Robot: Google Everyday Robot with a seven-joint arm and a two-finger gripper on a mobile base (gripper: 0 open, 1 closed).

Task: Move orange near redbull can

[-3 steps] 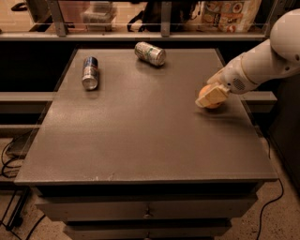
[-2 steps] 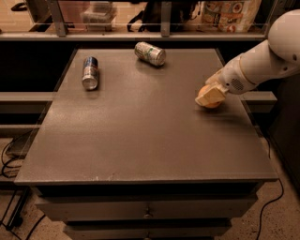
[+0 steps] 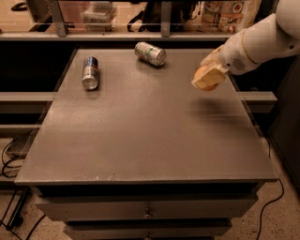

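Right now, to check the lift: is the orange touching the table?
Apart. The camera view shows the orange, clamped in the tool over the right rear of the table, well above its own separate shadow.

Office pantry, prob.: drawer counter [image 3: 140,140], snack bags [image 3: 228,14] behind; pincer [image 3: 209,78] w/ orange [image 3: 200,71] above counter's right.

Redbull can [image 3: 90,72]: I can read no lettering on it.
Silver-white can [image 3: 150,53]: green marks, no legible words.
Packages at the back [image 3: 229,14]: coloured print, nothing readable.
My gripper [image 3: 208,78]: above the right side of the table [image 3: 140,140], clasping the orange [image 3: 201,73]; it bears no readable marking.
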